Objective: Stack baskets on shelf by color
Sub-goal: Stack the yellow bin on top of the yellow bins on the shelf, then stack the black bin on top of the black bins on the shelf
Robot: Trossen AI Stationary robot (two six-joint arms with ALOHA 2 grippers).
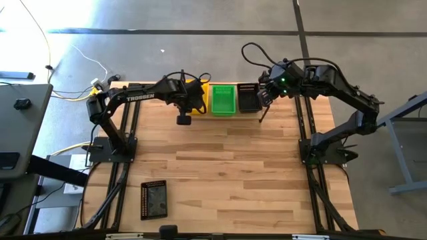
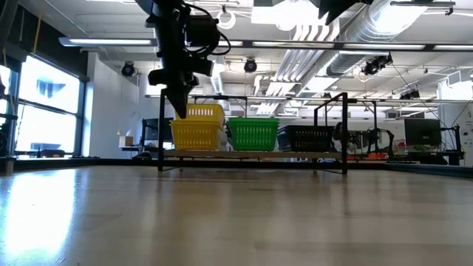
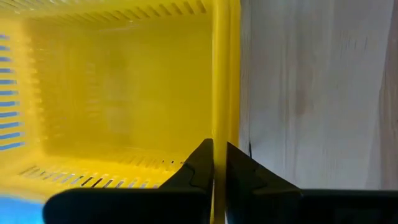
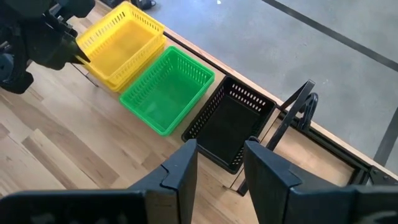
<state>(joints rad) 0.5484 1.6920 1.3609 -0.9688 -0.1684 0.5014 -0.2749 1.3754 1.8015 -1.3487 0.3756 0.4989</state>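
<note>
On the shelf at the table's far edge stand a stack of two yellow baskets, a green basket and a black basket, side by side. My left gripper comes down over the stack's near side and is shut on the upper yellow basket. That basket sits nested in the lower yellow one. My right gripper hangs open above the black basket, holding nothing. My left gripper has the upper yellow basket by the rim of its near wall, close to the left corner. One finger is inside the basket and the other outside. The fingers slant steeply down from the near side. The basket sits in the lower yellow basket.
A black basket stands near the table's front left. Black upright frames close the shelf's ends. The wooden tabletop between the arms is otherwise bare.
</note>
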